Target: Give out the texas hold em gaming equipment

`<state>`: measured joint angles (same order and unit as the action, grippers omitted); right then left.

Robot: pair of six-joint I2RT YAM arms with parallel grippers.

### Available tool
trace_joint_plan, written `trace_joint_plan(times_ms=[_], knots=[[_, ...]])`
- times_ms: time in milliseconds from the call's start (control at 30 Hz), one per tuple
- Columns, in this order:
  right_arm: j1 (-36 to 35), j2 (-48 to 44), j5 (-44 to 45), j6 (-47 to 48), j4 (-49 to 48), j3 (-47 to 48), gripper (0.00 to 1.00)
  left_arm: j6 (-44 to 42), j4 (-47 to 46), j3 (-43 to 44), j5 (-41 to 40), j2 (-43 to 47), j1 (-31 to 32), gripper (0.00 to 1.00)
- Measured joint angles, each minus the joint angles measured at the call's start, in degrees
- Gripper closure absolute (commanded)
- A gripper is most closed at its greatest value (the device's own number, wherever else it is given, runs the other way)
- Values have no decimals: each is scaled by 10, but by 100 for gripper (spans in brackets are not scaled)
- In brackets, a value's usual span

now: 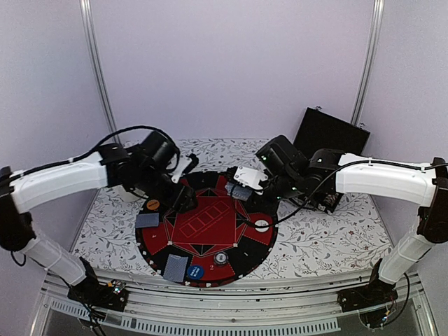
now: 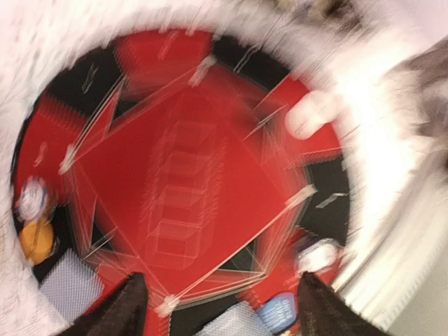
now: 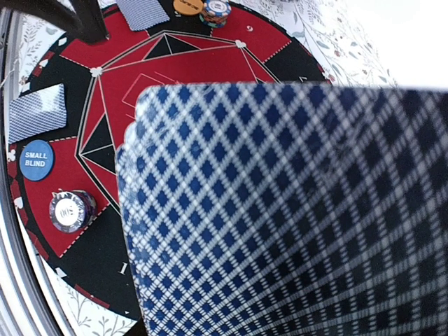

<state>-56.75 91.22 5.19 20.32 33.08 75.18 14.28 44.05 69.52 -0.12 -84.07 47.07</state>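
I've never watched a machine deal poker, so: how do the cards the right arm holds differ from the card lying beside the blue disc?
The held cards hang above the mat; the lying card rests flat on it beside the blue disc. The held cards are several, fanned with staggered edges; the lying card shows no such fan. Both show the same blue-and-white diamond back.

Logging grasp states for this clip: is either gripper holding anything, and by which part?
The right gripper holds a fanned stack of blue-and-white diamond-backed playing cards; grip point hidden behind them. The left gripper is open and empty.
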Motion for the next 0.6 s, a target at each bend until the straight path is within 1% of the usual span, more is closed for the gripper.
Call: trace_joint_plan(times_ms=[33,100,133,200,267,467,600], knots=[[-2,0,-1,0,0,2,59,5,-47,-25,26,35,-2,16],[-7,0,-5,0,0,7,59,32,-183,-99,97,114,-6,12],[-10,1,-8,0,0,10,59,45,-235,-126,128,135,-8,10],[-13,5,-11,-1,0,20,59,74,-334,-166,175,150,-11,8],[-17,13,-14,-2,0,31,59,96,-401,-184,198,133,-13,8],[-22,28,-22,-10,0,40,59,129,-496,-189,221,91,-15,12],[-22,30,-23,-16,-1,45,59,139,-525,-191,224,85,-16,23]])
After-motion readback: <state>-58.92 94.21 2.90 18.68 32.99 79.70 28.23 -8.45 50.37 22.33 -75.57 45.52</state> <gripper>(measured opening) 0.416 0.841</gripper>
